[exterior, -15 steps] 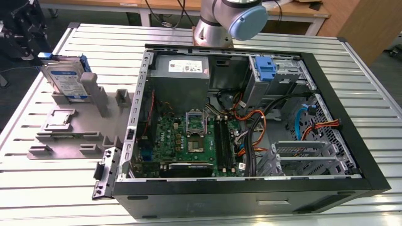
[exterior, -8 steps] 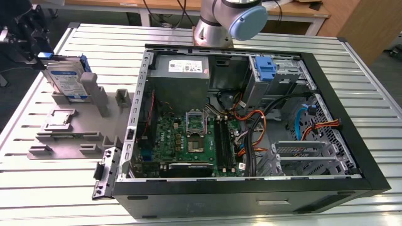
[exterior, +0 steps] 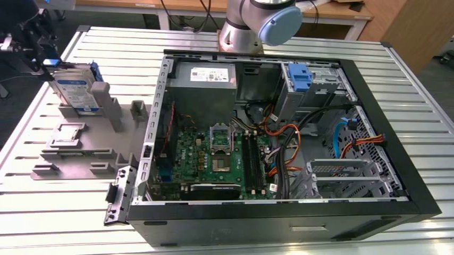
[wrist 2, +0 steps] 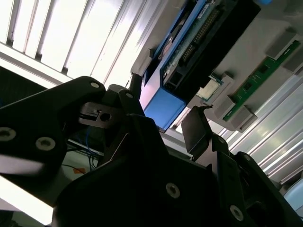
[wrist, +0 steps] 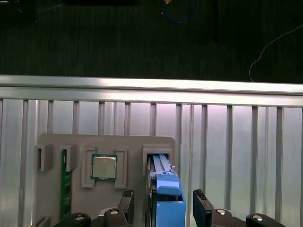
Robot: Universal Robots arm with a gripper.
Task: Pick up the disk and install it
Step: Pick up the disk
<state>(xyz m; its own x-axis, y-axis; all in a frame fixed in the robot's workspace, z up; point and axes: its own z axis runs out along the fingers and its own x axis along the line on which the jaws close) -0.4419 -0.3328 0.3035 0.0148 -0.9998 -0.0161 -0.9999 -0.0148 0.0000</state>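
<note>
First wrist view, and the gripper (wrist: 163, 201) is right over its target. Two black fingers (wrist: 201, 210) are spread wide, one on each side of the disk (wrist: 165, 187). A sliver of gap shows on both flanks, so the jaws are parted and nothing is clamped.

The disk stands on edge, a thin slab seen end-on, capped by its glossy blue plastic carrier. In the second wrist view its dark face and a row of connector pins show beside that blue end, which sits between the matte black fingers.

It's slotted upright in a pale grey moulded holder (wrist: 137, 142), smooth and blocky with square pockets. One pocket carries a square metal-topped processor chip (wrist: 104, 166), another a green memory stick (wrist: 66, 184) on its edge. Underneath runs a ribbed aluminium table (wrist: 236, 137), bright and slatted.

In the exterior view, the disk's broad silver-grey face wears a white-and-blue label. It stands at the exterior view's left, outside the open black computer case (exterior: 397, 159). That's well apart from the blue bracket (exterior: 301, 79) on the metal drive cage (exterior: 333, 79).
</note>
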